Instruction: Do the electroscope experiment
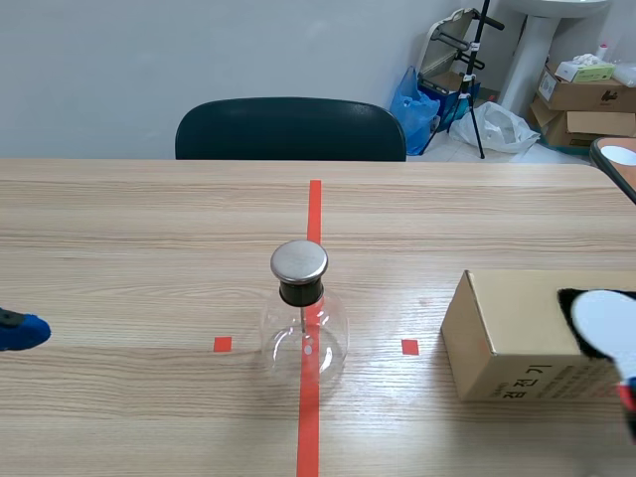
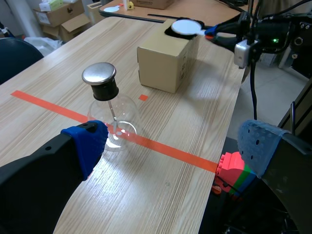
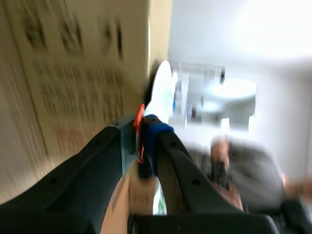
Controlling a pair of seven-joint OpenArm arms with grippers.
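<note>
The electroscope, a clear glass flask (image 1: pixel 303 333) with a round metal cap (image 1: pixel 299 260), stands mid-table on the red tape line. In the left wrist view the flask (image 2: pixel 114 119) is just ahead of my left gripper (image 2: pixel 173 146), which is open and holds nothing; the scene view shows only its blue pad (image 1: pixel 20 331) at the left edge. A white disc (image 1: pixel 606 320) on black foam rests on a cardboard box (image 1: pixel 507 338) at the right. My right gripper (image 3: pixel 145 141) is shut on the disc's thin white handle (image 3: pixel 139 131), with the white disc (image 3: pixel 161 92) ahead of it beside the box.
A dark chair (image 1: pixel 290 129) stands behind the table's far edge. Cardboard boxes (image 1: pixel 581 94) and bags lie on the floor beyond. Coloured toy blocks (image 2: pixel 233 170) sit below the table's near edge, by my left gripper.
</note>
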